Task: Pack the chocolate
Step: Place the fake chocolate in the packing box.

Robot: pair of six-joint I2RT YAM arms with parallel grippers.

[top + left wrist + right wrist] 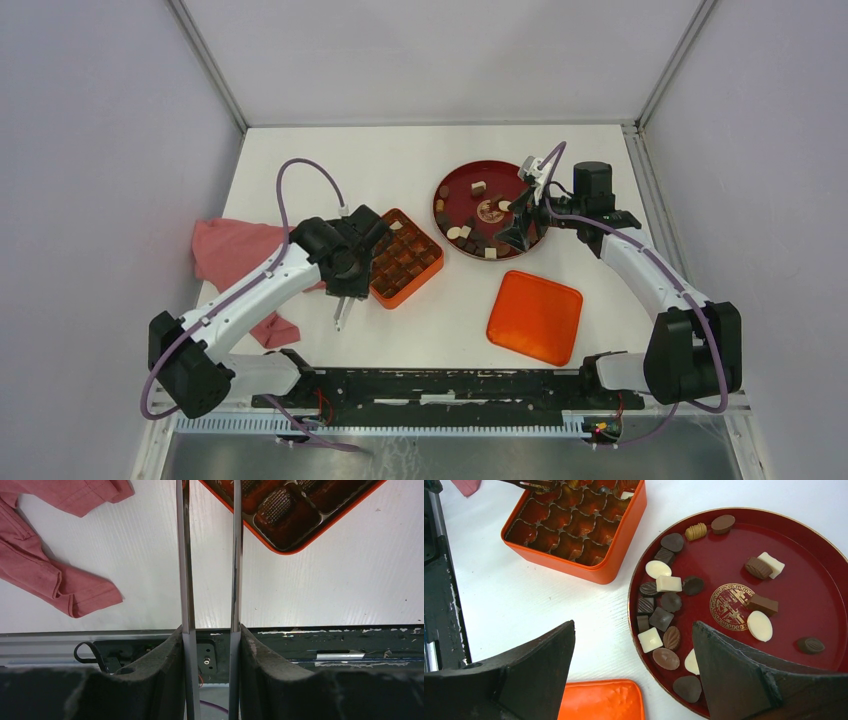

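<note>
Several chocolate pieces (668, 583), dark, mid brown and cream, lie loose on the round dark-red plate (804, 580), mostly along its left side (462, 232). My right gripper (633, 625) hangs open over the plate's right side, holding nothing. The orange compartmented box (405, 290) has ridged brown chocolate in some cells (276, 506); others are bare (574, 567). My left gripper (210, 630) is shut on metal tweezers (185, 555). Their blades stand apart and run toward the box; the tips (531, 485) hover over the table to its left.
An orange lid (535, 316) lies flat near the front, right of the box. A pink cloth (230, 252) is crumpled at the left. The black base rail (325, 645) runs along the near edge. Grey walls enclose the table.
</note>
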